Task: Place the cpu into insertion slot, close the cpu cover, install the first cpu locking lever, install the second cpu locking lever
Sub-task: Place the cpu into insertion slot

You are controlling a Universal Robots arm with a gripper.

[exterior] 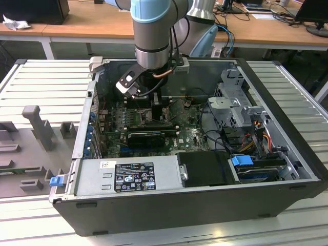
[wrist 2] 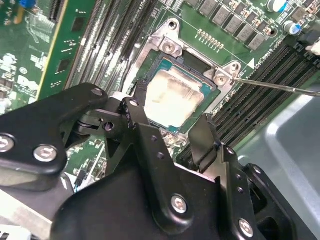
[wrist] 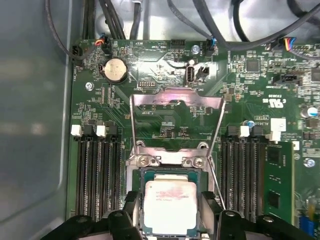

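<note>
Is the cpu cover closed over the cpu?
No, in the first wrist view the cpu cover is swung open, leaving the cpu bare.

The arm (exterior: pixel 152 31) comprises grey cylindrical segments with light-blue joint caps; a black cable (exterior: pixel 175 40) runs alongside. The tool (wrist 2: pixel 170 127) comprises matte black linked plates, silver screws (wrist 2: pixel 178 203) and black fingers (wrist 2: pixel 136 116)

Your spread tool (wrist 2: pixel 170 125) straddles the cpu (wrist: pixel 170 207). Memory slots (wrist: pixel 97 175) hem two sides, the raised cpu cover (wrist: pixel 175 96) blocks a third, and cables (exterior: pixel 249 139) crowd one corner of the case (exterior: pixel 179 207).
</note>
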